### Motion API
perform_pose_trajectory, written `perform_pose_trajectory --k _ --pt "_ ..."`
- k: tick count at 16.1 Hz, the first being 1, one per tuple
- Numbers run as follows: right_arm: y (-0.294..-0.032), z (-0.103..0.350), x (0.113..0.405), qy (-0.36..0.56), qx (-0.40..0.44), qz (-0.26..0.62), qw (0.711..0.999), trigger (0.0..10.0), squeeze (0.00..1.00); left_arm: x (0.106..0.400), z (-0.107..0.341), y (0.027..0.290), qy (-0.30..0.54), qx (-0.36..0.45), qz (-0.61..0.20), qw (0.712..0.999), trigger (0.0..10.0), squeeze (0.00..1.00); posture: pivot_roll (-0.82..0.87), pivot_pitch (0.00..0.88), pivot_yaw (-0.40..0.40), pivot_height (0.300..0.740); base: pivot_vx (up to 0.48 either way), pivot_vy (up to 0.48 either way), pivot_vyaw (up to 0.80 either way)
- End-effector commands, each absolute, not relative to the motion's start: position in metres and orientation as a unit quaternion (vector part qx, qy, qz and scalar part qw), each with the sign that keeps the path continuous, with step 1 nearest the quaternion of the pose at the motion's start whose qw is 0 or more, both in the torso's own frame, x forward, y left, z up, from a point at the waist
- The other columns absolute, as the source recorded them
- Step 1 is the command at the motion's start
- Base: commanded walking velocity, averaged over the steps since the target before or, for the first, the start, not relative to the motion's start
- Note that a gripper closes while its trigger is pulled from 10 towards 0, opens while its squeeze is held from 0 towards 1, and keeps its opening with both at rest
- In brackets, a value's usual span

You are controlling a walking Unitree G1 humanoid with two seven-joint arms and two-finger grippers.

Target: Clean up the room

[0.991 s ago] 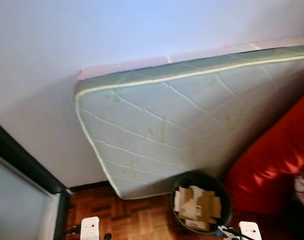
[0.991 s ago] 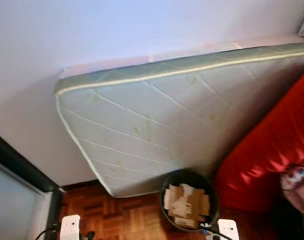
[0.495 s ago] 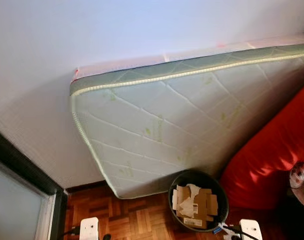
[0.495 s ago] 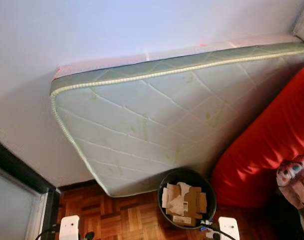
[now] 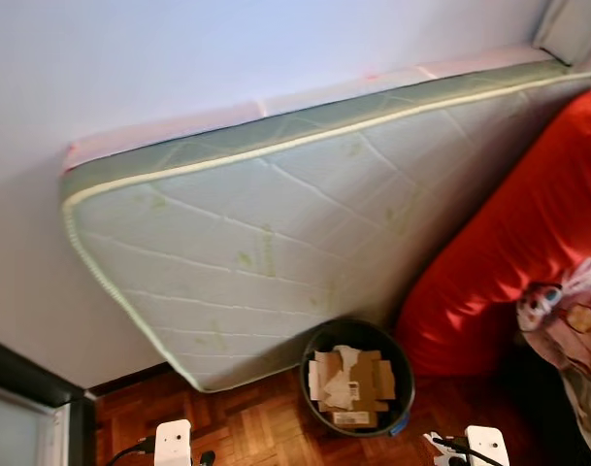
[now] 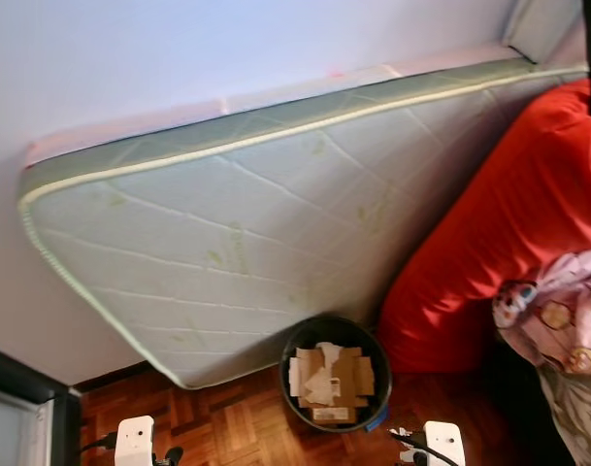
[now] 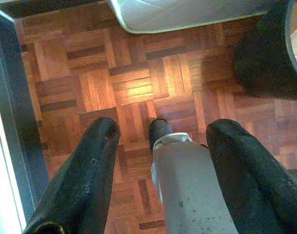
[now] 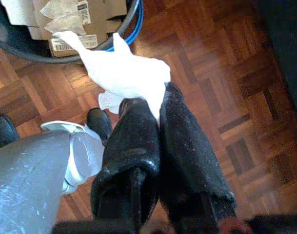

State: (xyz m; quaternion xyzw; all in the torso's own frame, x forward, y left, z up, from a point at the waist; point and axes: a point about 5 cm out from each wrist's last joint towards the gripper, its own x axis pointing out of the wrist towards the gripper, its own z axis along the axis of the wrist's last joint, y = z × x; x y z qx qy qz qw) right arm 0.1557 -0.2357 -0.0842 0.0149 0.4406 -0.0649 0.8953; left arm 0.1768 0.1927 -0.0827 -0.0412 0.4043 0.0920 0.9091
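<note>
A round black trash bin (image 5: 358, 379) stuffed with torn cardboard stands on the parquet floor, against the foot of a mattress. In the right wrist view my right gripper (image 8: 155, 105) is shut on a crumpled white tissue (image 8: 121, 70), held low over the floor just short of the trash bin's rim (image 8: 80, 56). My left gripper (image 7: 160, 129) hangs open above the parquet with nothing between its fingers, and the bin's dark wall (image 7: 265, 58) stands off to its side.
A quilted pale green mattress (image 5: 276, 223) leans against the white wall. A big red beanbag (image 5: 513, 243) sits to the right of the bin, with pink patterned fabric (image 5: 572, 316) at the far right. A dark door frame (image 5: 33, 388) stands at the lower left.
The camera has swung right: mattress, bin and door frame all slid left in the picture, and more of the beanbag and pink fabric came into sight.
</note>
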Motion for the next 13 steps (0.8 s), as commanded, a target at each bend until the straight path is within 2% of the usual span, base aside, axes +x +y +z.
perform_pose_trajectory --k 1,6,13 --pt "-0.2365 -0.087 0.1492 0.452 0.023 -0.07 0.889 10.0 0.0 0.1691 -0.0862 0.1952 0.417 -0.045 0.101 0.902 10.0 0.0 -0.12 0.119 0.009 0.74 0.0 0.0 -0.78" --pt "-0.2368 -0.0865 0.15 0.451 0.019 -0.068 0.89 10.0 0.0 0.1662 -0.087 0.1983 0.419 -0.04 0.101 0.901 10.0 0.0 -0.12 0.122 0.008 0.74 0.0 0.0 -0.73" --pt "-0.237 -0.0856 0.1512 0.444 0.019 -0.07 0.893 10.0 0.0 0.1633 -0.0879 0.2025 0.425 -0.043 0.106 0.898 10.0 0.0 -0.11 0.126 0.006 0.74 0.202 0.0 0.0"
